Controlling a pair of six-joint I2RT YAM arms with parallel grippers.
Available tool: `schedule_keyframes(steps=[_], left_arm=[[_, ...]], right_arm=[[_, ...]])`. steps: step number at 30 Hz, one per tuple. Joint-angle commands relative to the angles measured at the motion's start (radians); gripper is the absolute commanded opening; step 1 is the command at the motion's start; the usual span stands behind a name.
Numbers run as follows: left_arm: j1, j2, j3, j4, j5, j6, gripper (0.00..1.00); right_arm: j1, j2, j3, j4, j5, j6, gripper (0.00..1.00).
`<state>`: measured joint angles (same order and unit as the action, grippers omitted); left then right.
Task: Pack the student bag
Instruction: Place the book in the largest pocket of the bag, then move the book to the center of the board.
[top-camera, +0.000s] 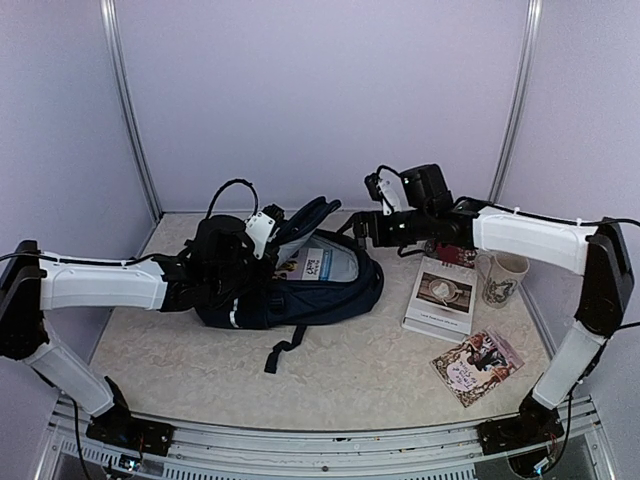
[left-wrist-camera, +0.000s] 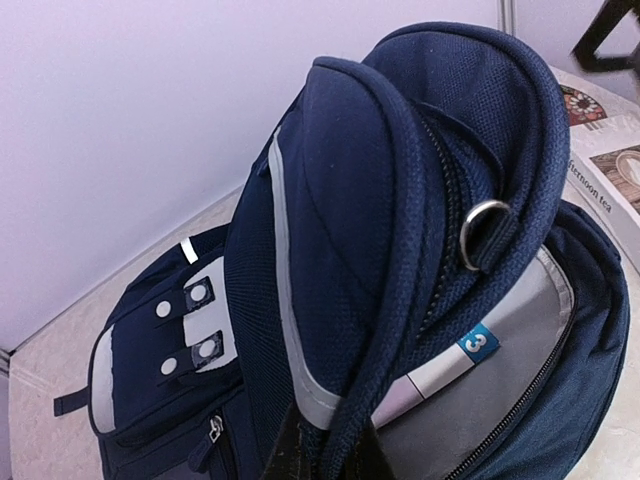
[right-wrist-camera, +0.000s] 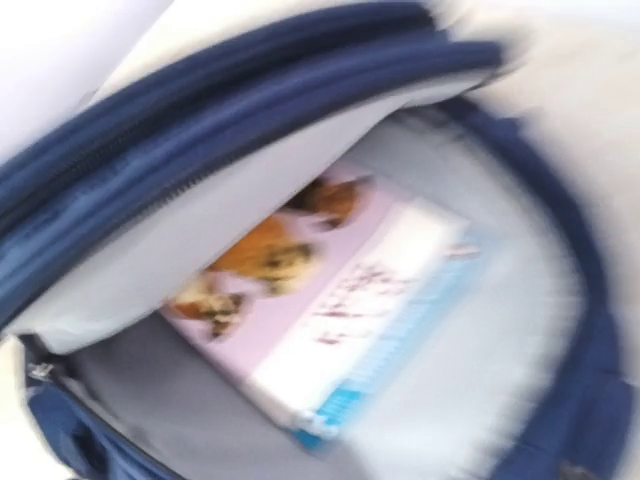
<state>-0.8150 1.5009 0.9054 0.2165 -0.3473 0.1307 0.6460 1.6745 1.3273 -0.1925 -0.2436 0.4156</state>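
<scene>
A dark navy student bag lies on its back on the pale table, left of centre and near the back wall. Its main compartment is open, and a black strap trails towards the front edge.

The left arm reaches in from the left. The left fingers are clamped together on the bag's top flap and hold it lifted, so the mouth of the bag gapes. In the left wrist view the raised flap fills the picture: navy mesh fabric with a thin pale stripe, a metal ring, and beyond it, the blue corner of a book inside the bag, printed with the number 3.

The right arm reaches in from the right. The right fingers hover just beside the open mouth of the bag. They are apart.

The right wrist view is blurred. It looks down into the grey lining, where a pale purple book with a brown animal on its cover lies flat inside the bag.

On the table to the right of the bag lie a white book showing a coffee cup, a cream mug just beside it, and a small colourful booklet nearer the front.
</scene>
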Motion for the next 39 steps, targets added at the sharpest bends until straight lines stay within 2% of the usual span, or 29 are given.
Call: schedule_keyframes(steps=[1, 5, 8, 13, 21, 26, 31, 33, 39], left_arm=[[0.034, 0.018, 0.028, 0.106, -0.128, -0.018, 0.00], [0.048, 0.054, 0.028, 0.099, -0.162, -0.038, 0.00], [0.050, 0.067, 0.021, 0.103, -0.150, -0.038, 0.00], [0.048, 0.054, 0.002, 0.132, -0.102, -0.034, 0.00], [0.046, 0.057, 0.010, 0.125, -0.098, -0.032, 0.00], [0.045, 0.071, 0.031, 0.119, -0.102, -0.022, 0.00], [0.042, 0.070, 0.041, 0.109, -0.107, -0.010, 0.00], [0.042, 0.073, 0.043, 0.104, -0.112, -0.009, 0.00], [0.045, 0.051, 0.045, 0.098, -0.110, -0.022, 0.00]], right_arm=[[-0.002, -0.108, -0.019, -0.317, 0.349, -0.158, 1.00], [-0.013, -0.130, -0.126, -0.466, 0.539, -0.105, 1.00], [-0.048, -0.149, -0.235, -0.448, 0.515, -0.033, 1.00], [-0.164, -0.249, -0.416, -0.295, 0.429, 0.085, 1.00], [-0.224, -0.319, -0.540, -0.256, 0.449, 0.159, 1.00], [-0.310, -0.343, -0.611, -0.152, 0.326, 0.183, 1.00], [-0.325, -0.284, -0.615, -0.112, 0.316, 0.141, 1.00], [-0.337, -0.250, -0.604, -0.100, 0.255, 0.111, 0.99], [-0.329, -0.187, -0.561, -0.058, 0.077, 0.004, 0.86]])
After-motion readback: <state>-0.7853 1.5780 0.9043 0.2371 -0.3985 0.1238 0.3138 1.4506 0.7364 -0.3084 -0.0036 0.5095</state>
